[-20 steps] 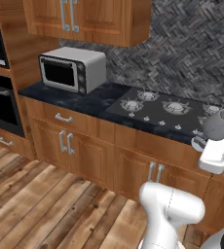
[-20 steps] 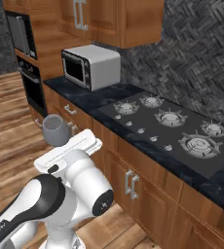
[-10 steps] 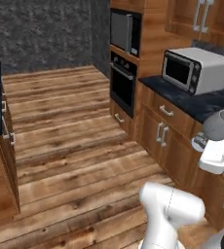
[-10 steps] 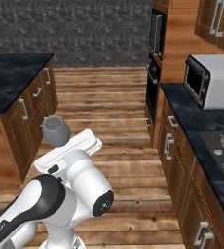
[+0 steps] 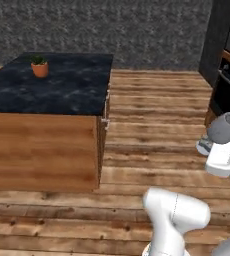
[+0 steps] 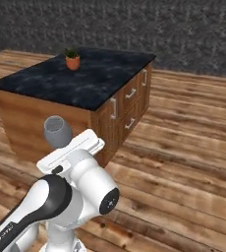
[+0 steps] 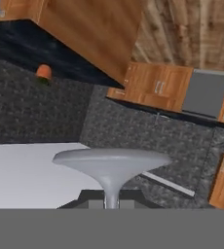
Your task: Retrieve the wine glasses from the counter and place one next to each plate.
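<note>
Plant [image 5: 39, 67]: sits upper left in the left base view, a small orange pot near the far corner of the table [image 5: 62, 87]; no plates to be seen on the stretch of top in frame.
Table: dark marble top on a wooden block, filling the left half of that view; in the right base view it runs across the upper left, drawers on its right-hand side.
Floor [image 5: 152, 145]: bare wood planks through the middle, open ground between robot and table.
Glass [image 5: 224, 128]: here's the task's thing, at the right edge of the left base view, carried bowl-up above the white hand; in the right base view it rides lower left.
End effector [image 7: 112, 202]: bottom centre of the hand view, clamped together on the thin stem, the round foot spreading just above the fingers.
Risk, slip: the grip is on a slim stem alone, so I'd say a jolt from the base could tilt or drop the glass.
Risk, knock: the bowl stands proud of the hand, and a tight swing near the table edge could clip it.
Risk, placement: with no plate in sight, setting down early would likely miss the spot.
</note>
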{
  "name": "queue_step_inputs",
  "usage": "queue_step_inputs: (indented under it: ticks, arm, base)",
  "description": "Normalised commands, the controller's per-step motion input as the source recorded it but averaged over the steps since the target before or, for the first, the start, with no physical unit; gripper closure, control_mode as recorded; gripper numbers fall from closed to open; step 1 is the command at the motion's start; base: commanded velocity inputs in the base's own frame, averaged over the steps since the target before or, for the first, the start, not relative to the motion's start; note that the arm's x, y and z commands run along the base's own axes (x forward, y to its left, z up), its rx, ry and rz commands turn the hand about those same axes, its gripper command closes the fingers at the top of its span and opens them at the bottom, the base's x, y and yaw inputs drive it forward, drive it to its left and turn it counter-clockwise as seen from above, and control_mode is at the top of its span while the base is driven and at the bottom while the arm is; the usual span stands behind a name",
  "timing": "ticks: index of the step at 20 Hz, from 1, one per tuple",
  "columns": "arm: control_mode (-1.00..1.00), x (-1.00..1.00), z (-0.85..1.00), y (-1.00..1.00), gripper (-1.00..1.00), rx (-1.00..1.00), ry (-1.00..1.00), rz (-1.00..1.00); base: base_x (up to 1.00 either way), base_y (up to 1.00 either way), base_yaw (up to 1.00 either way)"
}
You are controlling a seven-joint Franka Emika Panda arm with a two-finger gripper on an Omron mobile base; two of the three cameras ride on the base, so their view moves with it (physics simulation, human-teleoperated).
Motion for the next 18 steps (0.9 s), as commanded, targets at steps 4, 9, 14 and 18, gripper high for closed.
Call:
queue_step_inputs:
  ticks: [4, 9, 14, 18]
  arm:
    - [1.0, 0.0, 0.0, 0.0, 1.0, 0.0, 0.0, 0.0]
    - [1.0, 0.0, 0.0, 0.0, 1.0, 0.0, 0.0, 0.0]
    - [1.0, 0.0, 0.0, 0.0, 1.0, 0.0, 0.0, 0.0]
    - [1.0, 0.0, 0.0, 0.0, 1.0, 0.0, 0.0, 0.0]
  base:
    - [0.36, 1.0, 0.53]
    - [0.0, 0.65, 0.88]
    - [0.01, 0.07, 1.0]
    - [0.88, -0.09, 0.67]
